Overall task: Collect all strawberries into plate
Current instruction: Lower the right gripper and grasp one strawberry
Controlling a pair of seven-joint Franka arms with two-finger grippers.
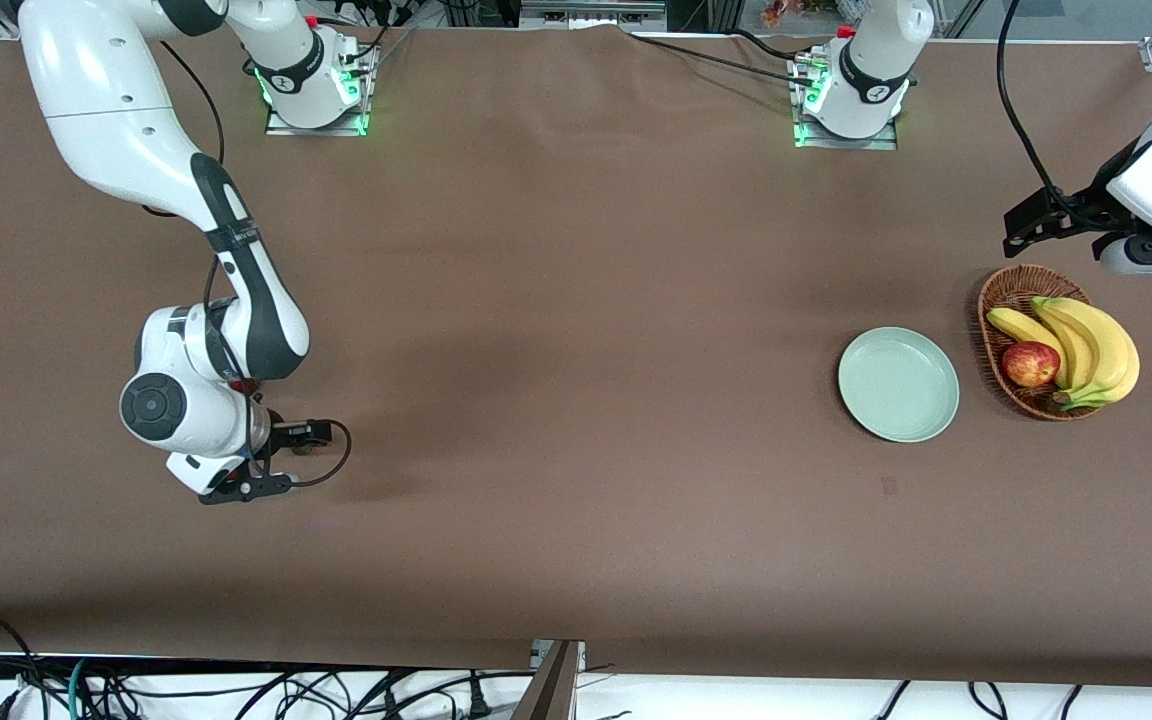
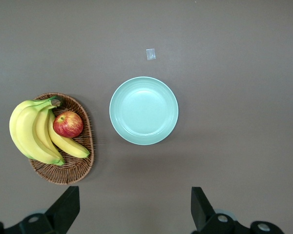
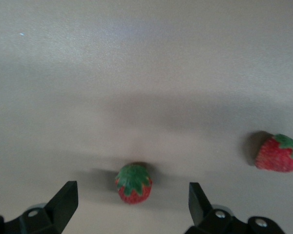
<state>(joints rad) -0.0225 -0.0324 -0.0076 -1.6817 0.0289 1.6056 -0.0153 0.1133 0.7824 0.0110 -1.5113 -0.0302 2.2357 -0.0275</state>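
Two strawberries show in the right wrist view: one [image 3: 133, 183] lies on the brown cloth between my open right gripper's [image 3: 132, 210] fingers, and another [image 3: 278, 153] lies off to one side. A third is out of view. In the front view the right gripper [image 1: 236, 480] hangs low over the table at the right arm's end and hides the berries. The mint-green plate [image 1: 898, 384] is bare near the left arm's end. My left gripper [image 1: 1141, 258] is open and empty, high over the table beside the basket, with the plate [image 2: 143, 110] in its view.
A brown wicker basket [image 1: 998, 300] with bananas [image 1: 1096, 345] and a red apple [image 1: 1030, 364] stands beside the plate toward the left arm's end. A small pale scrap [image 2: 150, 54] lies on the cloth near the plate.
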